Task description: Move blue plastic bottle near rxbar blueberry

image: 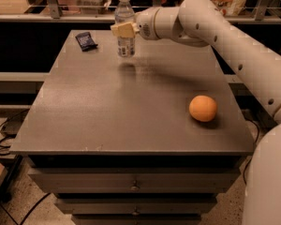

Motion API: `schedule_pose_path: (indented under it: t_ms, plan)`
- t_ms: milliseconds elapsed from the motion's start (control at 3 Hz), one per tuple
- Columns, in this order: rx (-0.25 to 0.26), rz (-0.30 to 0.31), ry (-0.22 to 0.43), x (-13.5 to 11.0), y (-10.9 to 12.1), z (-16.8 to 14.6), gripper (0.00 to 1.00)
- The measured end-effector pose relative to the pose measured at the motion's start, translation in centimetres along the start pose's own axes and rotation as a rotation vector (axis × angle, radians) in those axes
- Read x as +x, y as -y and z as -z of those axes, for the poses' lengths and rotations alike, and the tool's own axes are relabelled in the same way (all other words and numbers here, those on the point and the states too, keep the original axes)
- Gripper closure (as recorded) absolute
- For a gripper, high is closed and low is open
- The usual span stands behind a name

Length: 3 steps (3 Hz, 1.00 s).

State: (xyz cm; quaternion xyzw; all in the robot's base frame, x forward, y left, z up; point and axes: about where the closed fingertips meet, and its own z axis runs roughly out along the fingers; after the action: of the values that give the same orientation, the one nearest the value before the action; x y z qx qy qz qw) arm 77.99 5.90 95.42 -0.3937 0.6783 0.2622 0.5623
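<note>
In the camera view we find the gripper [123, 30] over the far end of the table [131, 125], its pale fingers [121, 30] clamped round the middle of the bottle [126, 48]. The bottle is upright, of clear plastic. Its white cap rises above the gripper, and a pale label shows below, with print we cannot read. The bar [86, 41], a flat dark navy wrapper whose faint light print is too small to read, lies left of the gripper, near the bottle but apart from it. The orange [203, 108] sits well apart from the gripper, down to its right and nearer us.
</note>
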Motion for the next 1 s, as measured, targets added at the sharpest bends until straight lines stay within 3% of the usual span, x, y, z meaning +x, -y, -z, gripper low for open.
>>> schedule_pose_path:
  t_ms: [667,1000]
  plan:
    - [0.057,0.013,0.013,-0.5,-2.0,-5.6,1.00]
    - [0.082,0.016,0.019,-0.9,-1.7,-7.7,1.00]
